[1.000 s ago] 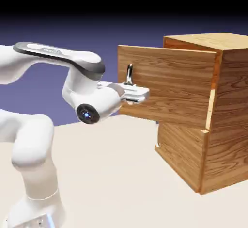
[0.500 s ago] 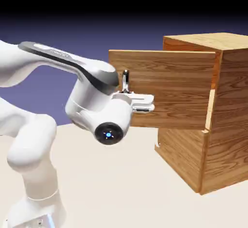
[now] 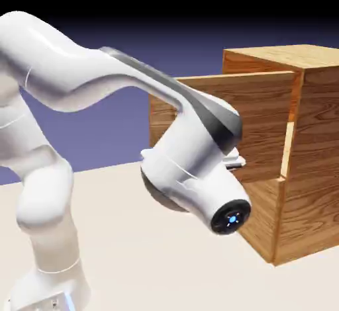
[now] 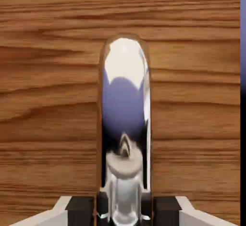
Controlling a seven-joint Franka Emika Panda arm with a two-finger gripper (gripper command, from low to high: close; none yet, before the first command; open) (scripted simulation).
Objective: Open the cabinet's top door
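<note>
Between the fingertips of the tool (image 4: 124, 210), the silver handle (image 4: 124, 95) is gripped, the top door (image 3: 265, 131) swung partway open before it; the opening pull appears underway, a continued outward arc likely needed next

The top door (image 3: 265, 124) stands open (wide, too), partly behind the arm (image 3: 192, 144).

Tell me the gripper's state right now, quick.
Gripper: closed on the silver handle of the cabinet's upper door, one finger tip on each side.
</note>
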